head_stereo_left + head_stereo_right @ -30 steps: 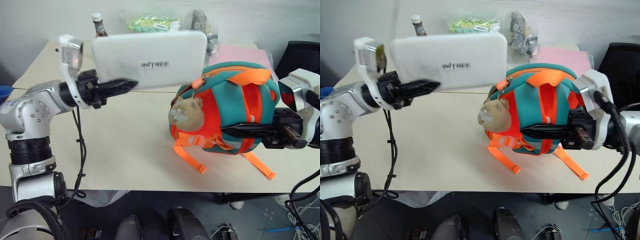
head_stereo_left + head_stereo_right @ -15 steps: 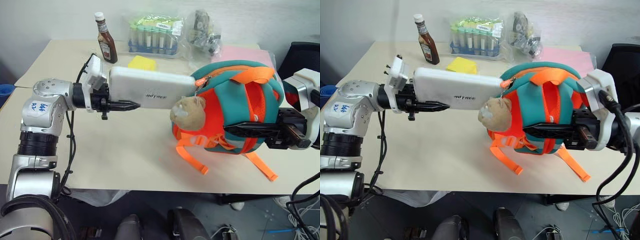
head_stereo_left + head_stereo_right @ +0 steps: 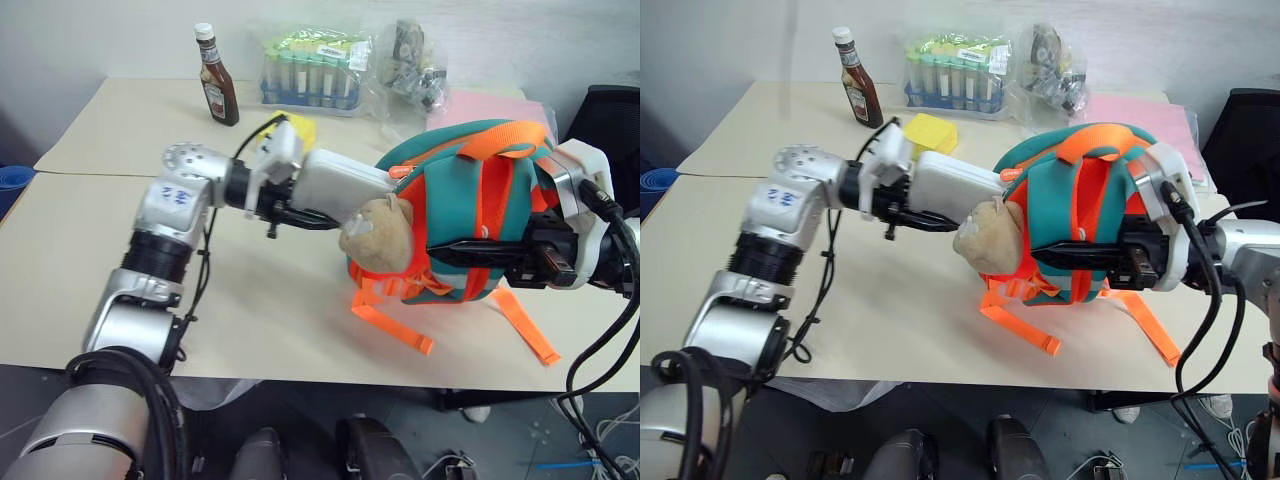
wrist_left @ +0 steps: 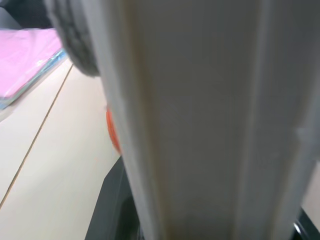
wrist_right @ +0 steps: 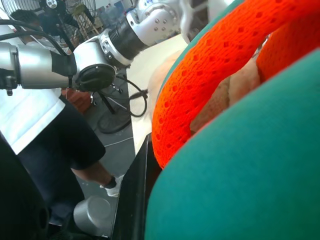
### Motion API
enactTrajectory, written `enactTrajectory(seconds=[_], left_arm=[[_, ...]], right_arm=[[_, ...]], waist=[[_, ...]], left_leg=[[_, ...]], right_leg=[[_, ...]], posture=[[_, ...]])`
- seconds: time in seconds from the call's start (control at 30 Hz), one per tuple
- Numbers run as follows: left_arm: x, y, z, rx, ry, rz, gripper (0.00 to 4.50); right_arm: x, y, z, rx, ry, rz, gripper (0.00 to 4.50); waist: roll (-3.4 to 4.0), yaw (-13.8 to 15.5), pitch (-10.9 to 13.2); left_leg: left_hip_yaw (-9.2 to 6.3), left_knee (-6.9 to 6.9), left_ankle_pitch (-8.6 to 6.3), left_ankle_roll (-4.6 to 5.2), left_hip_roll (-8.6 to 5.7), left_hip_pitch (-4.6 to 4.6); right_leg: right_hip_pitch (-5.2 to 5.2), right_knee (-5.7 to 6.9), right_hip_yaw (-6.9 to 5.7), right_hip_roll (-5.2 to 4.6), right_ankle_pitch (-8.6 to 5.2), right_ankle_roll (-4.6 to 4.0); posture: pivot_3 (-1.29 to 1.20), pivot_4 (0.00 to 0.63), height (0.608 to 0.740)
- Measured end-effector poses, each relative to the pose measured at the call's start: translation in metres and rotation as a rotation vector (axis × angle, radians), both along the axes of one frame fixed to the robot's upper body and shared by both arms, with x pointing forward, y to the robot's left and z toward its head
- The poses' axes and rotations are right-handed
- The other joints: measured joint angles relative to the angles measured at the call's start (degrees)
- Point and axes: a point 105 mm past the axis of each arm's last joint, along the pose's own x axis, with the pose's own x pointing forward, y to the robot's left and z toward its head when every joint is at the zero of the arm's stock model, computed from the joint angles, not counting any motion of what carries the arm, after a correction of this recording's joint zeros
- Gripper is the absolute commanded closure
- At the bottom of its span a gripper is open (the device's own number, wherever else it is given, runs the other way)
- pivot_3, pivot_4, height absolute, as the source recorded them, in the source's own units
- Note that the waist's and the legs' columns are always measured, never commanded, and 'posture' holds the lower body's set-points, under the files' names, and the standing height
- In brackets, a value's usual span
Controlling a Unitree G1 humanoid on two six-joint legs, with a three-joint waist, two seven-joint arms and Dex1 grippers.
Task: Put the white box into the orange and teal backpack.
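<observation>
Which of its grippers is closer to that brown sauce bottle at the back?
Left. The left gripper holds the white box at the backpack's opening; the right gripper grips the backpack farther away.

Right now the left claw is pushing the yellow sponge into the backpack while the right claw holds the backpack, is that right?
Not quite: the left claw is pushing the white box, as the left eye view shows. The right claw does hold the backpack.

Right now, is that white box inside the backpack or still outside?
Partly in. The white box, held by the left pincer, has its far end hidden in the backpack opening above the plush toy; the near half sticks out.
</observation>
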Motion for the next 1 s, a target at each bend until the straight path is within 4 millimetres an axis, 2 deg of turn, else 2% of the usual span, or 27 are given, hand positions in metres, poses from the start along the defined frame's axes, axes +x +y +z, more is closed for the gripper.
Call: enactTrajectory(seconds=[0.07,0.13,0.17,0.23,0.33,0.43,0.57,0.6,0.67,0.8,0.9,1.0], left_arm=[[0.002,-0.02,-0.01,0.03,-0.03,-0.011,3.04],[0.005,-0.041,-0.023,0.055,-0.058,-0.007,2.36],[0.005,-0.052,-0.026,0.053,-0.077,-0.009,2.17],[0.006,-0.064,-0.029,0.048,-0.09,0.005,1.59],[0.015,-0.061,-0.023,0.016,-0.103,0.07,0.75],[0.02,-0.035,-0.013,-0.008,-0.096,0.129,0.01],[0.016,0.031,-0.011,-0.019,-0.028,0.218,0.01],[0.011,0.042,-0.01,-0.032,-0.001,0.221,0.01],[-0.005,0.048,0.0,-0.082,0.053,0.172,0.01],[-0.03,0.053,0.038,-0.177,0.046,0.093,0.01],[-0.023,0.033,0.056,-0.26,-0.017,0.12,0.01],[-0.011,0.012,0.053,-0.26,-0.148,0.173,0.01]], right_arm=[[0.001,0.002,-0.001,0.007,-0.001,0.003,4.49],[0.002,0.006,-0.003,0.015,-0.001,0.01,4.5],[0.002,0.008,-0.004,0.017,-0.003,0.008,4.5],[0.004,0.01,-0.004,0.026,-0.009,-0.009,4.5],[0.008,0.011,-0.007,0.033,-0.01,-0.04,4.5],[0.007,0.012,-0.009,0.027,-0.012,-0.049,4.5],[0.007,0.007,-0.014,0.033,0.009,-0.08,4.5],[0.007,0.006,-0.014,0.035,0.007,-0.088,4.5],[0.007,0.005,-0.013,0.038,-0.001,-0.096,4.5],[0.007,0.005,-0.013,0.041,-0.008,-0.102,4.5],[0.007,0.005,-0.014,0.042,-0.005,-0.102,4.5],[0.006,0.006,-0.013,0.046,-0.003,-0.095,4.5]], waist=[[0.0,0.05,0.0],[0.0,0.11,0.0],[0.0,0.12,0.0],[-0.01,0.12,0.0],[-0.01,0.03,0.0],[0.0,-0.21,0.0],[0.01,-0.9,0.0],[0.01,-0.77,0.0],[0.01,-0.45,0.0],[0.01,0.24,0.0],[0.0,0.6,0.0],[-0.01,0.34,0.0]], left_leg=[[0.0,0.0,0.0,0.0,0.0,0.02],[0.0,0.01,0.0,0.0,-0.01,0.02],[0.0,0.01,0.0,0.0,-0.01,0.01],[0.0,0.01,0.0,0.0,-0.01,0.02],[0.01,0.01,0.01,-0.01,0.0,0.06],[0.02,-0.01,0.02,-0.04,0.03,0.07],[-0.01,-0.07,0.09,-0.16,0.09,0.12],[-0.04,-0.04,0.1,-0.17,0.09,0.12],[-0.05,-0.01,0.1,-0.17,0.07,0.09],[-0.1,0.03,0.08,-0.14,0.01,0.08],[-0.13,0.1,0.05,-0.06,-0.04,0.08],[-0.11,0.07,0.05,-0.05,-0.03,0.08]], right_leg=[[0.02,0.0,0.0,0.0,0.0,0.0],[0.03,0.0,0.01,0.0,0.0,0.0],[0.02,0.01,0.02,-0.01,0.0,0.0],[0.03,0.02,0.02,0.0,0.0,0.01],[0.02,0.09,0.04,0.0,0.0,0.01],[0.02,0.11,0.04,0.03,0.0,0.01],[-0.01,0.18,0.02,0.04,0.0,0.0],[0.01,0.18,-0.01,0.02,0.0,0.0],[0.02,0.16,-0.02,-0.01,0.0,0.0],[0.1,0.1,-0.05,-0.07,0.0,0.0],[0.18,0.07,-0.05,-0.09,0.01,0.02],[0.15,0.06,-0.03,-0.05,0.02,0.03]], posture=[[0.0,0.15,0.74],[0.0,0.15,0.74],[0.0,0.15,0.74],[0.0,0.15,0.74],[0.0,0.15,0.74],[0.0,0.15,0.74],[0.0,0.15,0.74],[0.0,0.15,0.74],[0.0,0.15,0.74],[0.0,0.15,0.74],[0.0,0.15,0.74],[0.0,0.15,0.74]])
